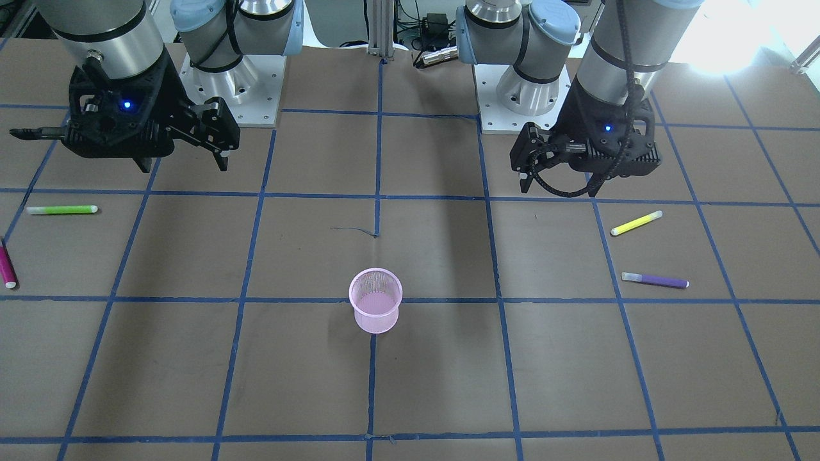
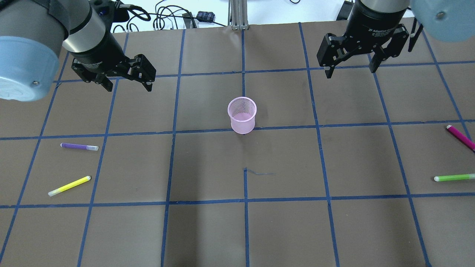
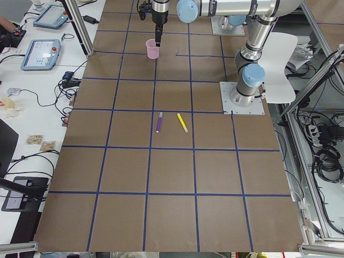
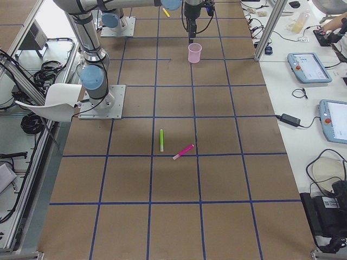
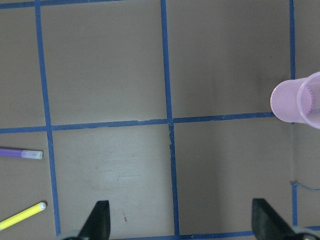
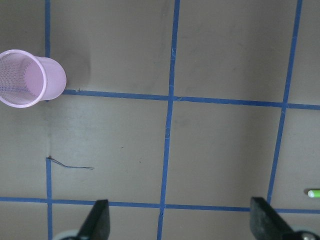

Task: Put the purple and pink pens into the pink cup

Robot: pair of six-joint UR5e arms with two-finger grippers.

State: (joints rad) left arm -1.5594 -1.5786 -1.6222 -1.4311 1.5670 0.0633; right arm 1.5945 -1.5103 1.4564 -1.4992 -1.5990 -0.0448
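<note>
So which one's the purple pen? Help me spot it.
From the central pink cup, look to the robot's left side, where two pens lie flat. The purple pen is the one nearer the cup, dark violet with a pale cap; its neighbour is a yellow pen.

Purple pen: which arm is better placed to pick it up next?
Left. The purple pen lies on the robot's left side, close to the open left gripper; the right gripper hangs beyond the pink cup, on the other side.

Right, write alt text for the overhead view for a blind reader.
Empty pink cup mid-table; left gripper and right gripper hover open beyond it. The purple pen and yellow pen lie left, pink pen and green pen right.
</note>
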